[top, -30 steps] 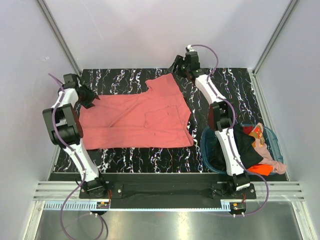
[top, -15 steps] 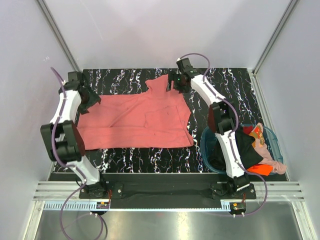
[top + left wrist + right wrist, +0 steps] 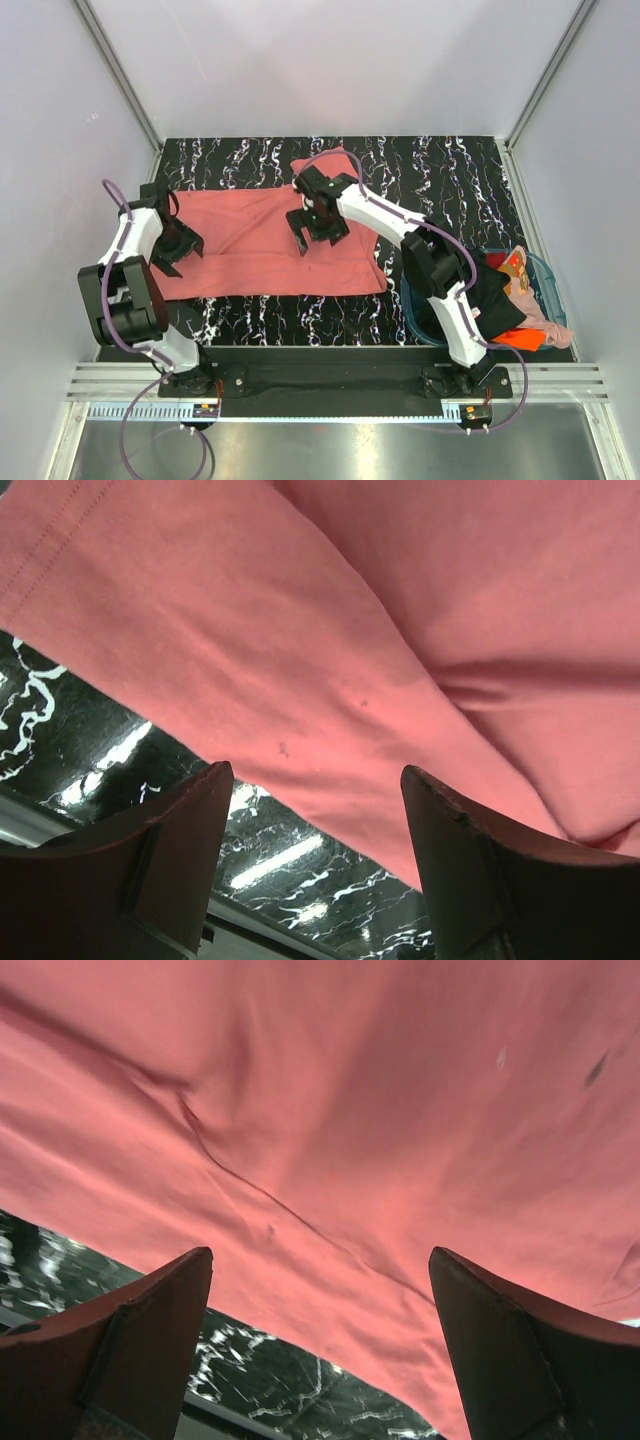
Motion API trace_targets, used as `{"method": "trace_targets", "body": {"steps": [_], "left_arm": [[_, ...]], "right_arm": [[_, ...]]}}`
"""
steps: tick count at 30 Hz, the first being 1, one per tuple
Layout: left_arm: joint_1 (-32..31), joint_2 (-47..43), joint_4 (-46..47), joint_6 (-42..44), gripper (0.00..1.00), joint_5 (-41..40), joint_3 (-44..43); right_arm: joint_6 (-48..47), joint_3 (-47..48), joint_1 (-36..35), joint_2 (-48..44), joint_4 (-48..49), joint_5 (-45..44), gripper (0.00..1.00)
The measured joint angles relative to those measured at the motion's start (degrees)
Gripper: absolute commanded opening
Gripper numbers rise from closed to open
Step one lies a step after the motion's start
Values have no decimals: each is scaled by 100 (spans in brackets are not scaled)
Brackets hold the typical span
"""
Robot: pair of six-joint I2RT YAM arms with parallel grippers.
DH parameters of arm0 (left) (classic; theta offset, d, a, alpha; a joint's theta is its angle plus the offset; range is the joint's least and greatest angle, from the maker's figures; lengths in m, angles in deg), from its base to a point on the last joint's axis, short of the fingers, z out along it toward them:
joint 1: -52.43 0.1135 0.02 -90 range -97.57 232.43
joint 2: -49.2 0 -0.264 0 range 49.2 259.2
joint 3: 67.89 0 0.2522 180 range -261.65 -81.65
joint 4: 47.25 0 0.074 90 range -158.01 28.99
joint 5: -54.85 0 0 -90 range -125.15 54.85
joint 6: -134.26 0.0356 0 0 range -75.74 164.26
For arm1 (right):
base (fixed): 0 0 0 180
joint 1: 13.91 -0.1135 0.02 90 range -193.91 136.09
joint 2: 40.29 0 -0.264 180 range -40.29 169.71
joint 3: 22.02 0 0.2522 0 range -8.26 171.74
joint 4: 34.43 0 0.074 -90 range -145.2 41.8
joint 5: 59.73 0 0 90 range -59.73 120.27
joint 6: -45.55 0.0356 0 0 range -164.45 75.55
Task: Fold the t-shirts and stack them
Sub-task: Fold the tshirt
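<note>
The large salmon-red t-shirt [image 3: 255,240] lies spread on the black marbled table; it fills the left wrist view [image 3: 400,630] and the right wrist view [image 3: 350,1110]. My left gripper [image 3: 172,252] is open and empty above the shirt's left edge. My right gripper [image 3: 318,226] is open and empty above the middle of the shirt. A black t-shirt [image 3: 492,295], an orange one [image 3: 520,338] and a pale pink one [image 3: 545,322] lie piled in the teal basket [image 3: 415,300] at the right.
The table [image 3: 450,170] has a metal rail along its near edge [image 3: 320,385]. Grey walls close in the left, back and right sides. The basket stands at the table's near right corner beside my right arm's base.
My right gripper swung from the shirt's far right corner toward me over its middle, and the far part of the shirt lies as it did before. My left gripper moved nearer along the left edge.
</note>
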Motion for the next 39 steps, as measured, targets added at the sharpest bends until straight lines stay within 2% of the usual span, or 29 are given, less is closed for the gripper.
{"method": "trace_targets", "body": {"steps": [6, 18, 28, 33, 36, 39], "left_arm": [[317, 461, 254, -37, 73, 20, 92], [1058, 553, 533, -57, 73, 125, 907], [1631, -376, 417, -173, 73, 326, 1851], [1690, -800, 90, -131, 74, 168, 1733], [1674, -1143, -105, -46, 74, 160, 1290], [1508, -1386, 2, 114, 73, 190, 621]], "right_arm": [[-48, -385, -83, 9, -173, -273, 97], [7, -1904, -420, -450, 684, -909, 98], [417, -3032, -778, -1226, 704, -695, 99], [472, -2721, -748, -1261, 291, -796, 99], [479, -2031, -601, -1257, 149, -994, 96], [597, -1196, -153, -1217, 240, -1167, 92]]}}
